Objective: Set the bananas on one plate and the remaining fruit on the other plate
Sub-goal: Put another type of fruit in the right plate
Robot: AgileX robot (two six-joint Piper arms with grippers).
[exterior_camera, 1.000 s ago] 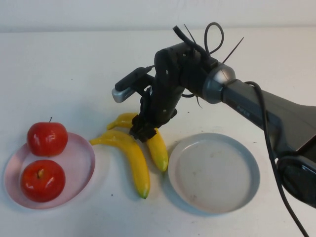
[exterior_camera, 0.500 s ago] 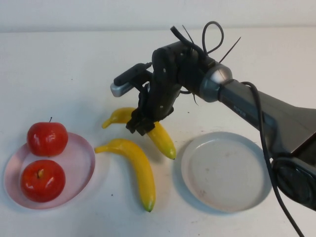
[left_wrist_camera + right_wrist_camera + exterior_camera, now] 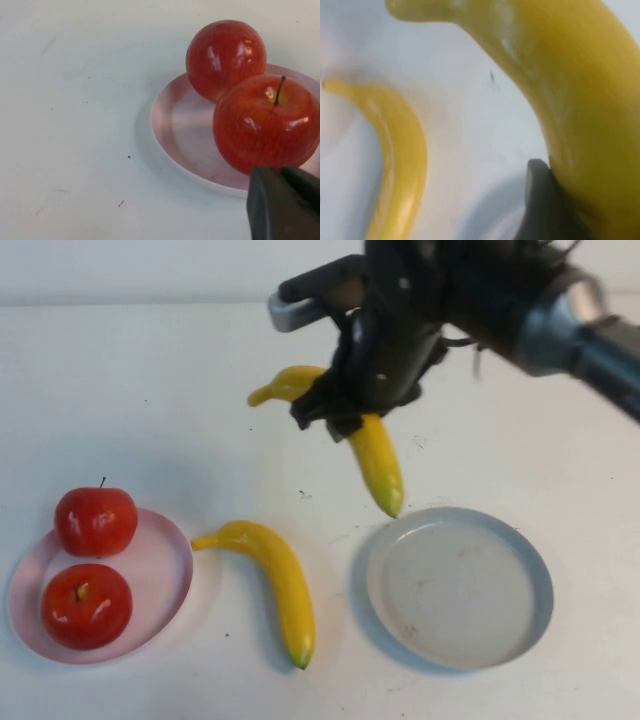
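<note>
Behind and left of the grey-blue plate: right arm carrying one banana in the air, rest of the scene below.

Table (image 3: 150,390): white, bare, everything sits on it.

Right gripper (image 3: 345,410): up and to the far-left of the grey-blue plate (image 3: 535,580), jaws clamped on the held banana near its middle; right wrist view shows a dark finger (image 3: 542,210) pressed against yellow skin.

Left gripper (image 3: 285,200): only in the left wrist view, just beside the pink plate, well left of the grey-blue plate; jaws closed, empty.

Grey-blue plate: nothing on it yet.

Pink plate (image 3: 165,540): far left of the grey-blue plate, holds both apples.

Held banana (image 3: 375,455): off the table, lower tip hanging just past the far-left rim of the grey-blue plate.

Loose banana (image 3: 275,580): flat on the table between the two plates, touching neither. The two are apart, not joined.

Apples (image 3: 90,560): two, red, glossy, sitting side by side on the pink plate.

Handling: bananas look like hard plastic, probably light, stiff, smooth skin so likely slippery and apt to swivel in a pinch. Best hold is across the thick mid-body, not the tapering tips.

Task state: apples sorted; both bananas not yet plated.
</note>
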